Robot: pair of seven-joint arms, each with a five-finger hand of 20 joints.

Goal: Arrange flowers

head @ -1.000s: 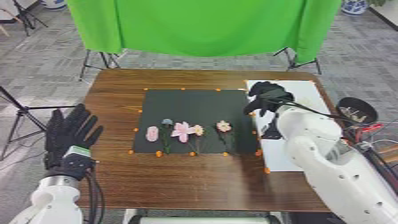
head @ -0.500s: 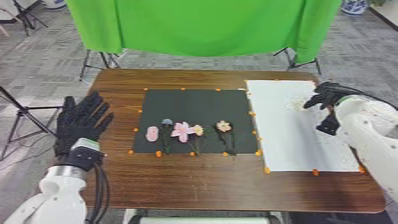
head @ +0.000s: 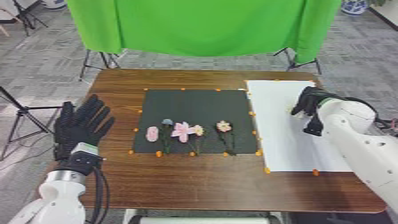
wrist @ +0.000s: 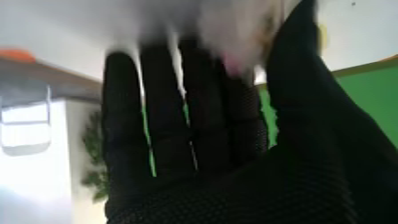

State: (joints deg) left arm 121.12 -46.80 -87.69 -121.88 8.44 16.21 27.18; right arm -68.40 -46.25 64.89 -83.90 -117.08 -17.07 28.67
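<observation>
My right hand [head: 309, 104] is over the white sheet [head: 280, 145], with its fingers largely straight. In the right wrist view, beyond the fingertips of my right hand [wrist: 204, 175], there is a blurred pale pink and white flower [wrist: 233, 32]; whether they touch I cannot tell. On the black board [head: 191, 102] lie a pink oval bloom [head: 152, 133], a small blue flower [head: 167, 121], a large pink flower [head: 182, 131], a small pale one [head: 198, 130] and a peach flower [head: 223, 126] with a dark stem. My left hand [head: 78, 127] stays open beside the board, fingers spread.
Orange markers [head: 267, 170] run along the edges of board and sheet on the brown wooden table [head: 204, 185]. A green cloth [head: 200, 25] hangs behind the far edge, and a tripod [head: 22, 117] stands to the left.
My right hand went from the sheet's far left part out to its right edge, then came back left over the sheet. My left hand shifted slightly away from the near edge.
</observation>
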